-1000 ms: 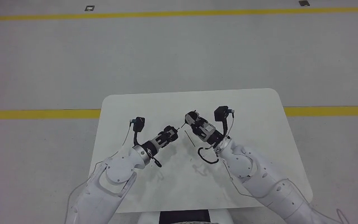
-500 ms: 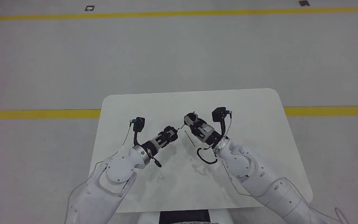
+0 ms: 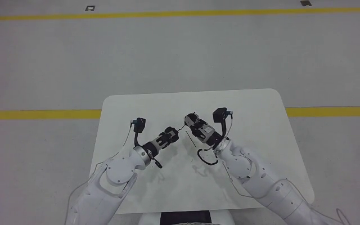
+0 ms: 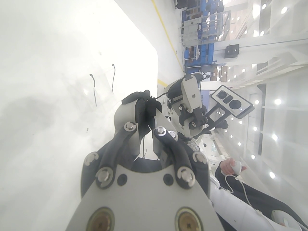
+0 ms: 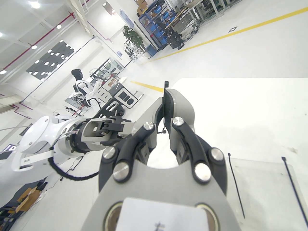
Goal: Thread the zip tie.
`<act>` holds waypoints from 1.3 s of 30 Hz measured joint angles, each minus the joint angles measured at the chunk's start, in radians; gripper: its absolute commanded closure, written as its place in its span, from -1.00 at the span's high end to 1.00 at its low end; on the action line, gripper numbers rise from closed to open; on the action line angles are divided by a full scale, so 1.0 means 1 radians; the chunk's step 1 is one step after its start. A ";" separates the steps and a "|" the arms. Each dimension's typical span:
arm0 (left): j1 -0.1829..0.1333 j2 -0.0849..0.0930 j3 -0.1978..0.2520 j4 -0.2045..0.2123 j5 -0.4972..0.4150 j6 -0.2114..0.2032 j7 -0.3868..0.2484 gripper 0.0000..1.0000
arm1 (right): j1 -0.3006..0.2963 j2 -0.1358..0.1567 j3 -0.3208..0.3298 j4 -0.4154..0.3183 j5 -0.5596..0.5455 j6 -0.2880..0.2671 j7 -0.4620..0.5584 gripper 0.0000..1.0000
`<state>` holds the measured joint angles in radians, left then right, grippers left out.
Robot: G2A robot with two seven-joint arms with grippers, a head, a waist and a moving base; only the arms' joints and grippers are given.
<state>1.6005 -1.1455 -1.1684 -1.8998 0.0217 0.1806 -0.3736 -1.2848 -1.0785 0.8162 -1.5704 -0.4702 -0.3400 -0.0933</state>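
White table [image 3: 253, 107] lies under both arms. Left gripper [image 4: 146, 99] and right gripper [image 5: 166, 97] meet nearly tip to tip above it, each pinched shut on the black zip tie [image 5: 166, 85] held between them. Two spare ties [image 5: 236, 186] lie flat near the right gripper.

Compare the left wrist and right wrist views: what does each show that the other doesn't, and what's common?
Left wrist view: the left gripper up close, shut on the zip tie, with a thin black strand of it running off toward the other arm.
Right wrist view: the right gripper up close, shut on a flat stretch of the zip tie, whose end pokes out past its tip.
Both: two spare zip ties lying flat and apart on the white table, plus the opposite gripper farther off.
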 measured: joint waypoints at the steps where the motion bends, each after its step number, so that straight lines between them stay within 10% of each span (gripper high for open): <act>1: 0.001 0.000 0.000 -0.001 0.000 0.000 0.000 -1.00 | 0.001 0.000 0.000 0.001 0.000 0.000 -0.001 -1.00; 39: -0.003 0.011 0.010 -0.003 -0.013 -0.005 0.008 -1.00 | 0.012 -0.014 -0.013 0.029 -0.024 0.000 -0.004 -1.00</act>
<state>1.5975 -1.1343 -1.1580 -1.9031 0.0082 0.1760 -0.3658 -1.2727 -1.0922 0.8033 -1.5418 -0.4937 -0.3400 -0.0971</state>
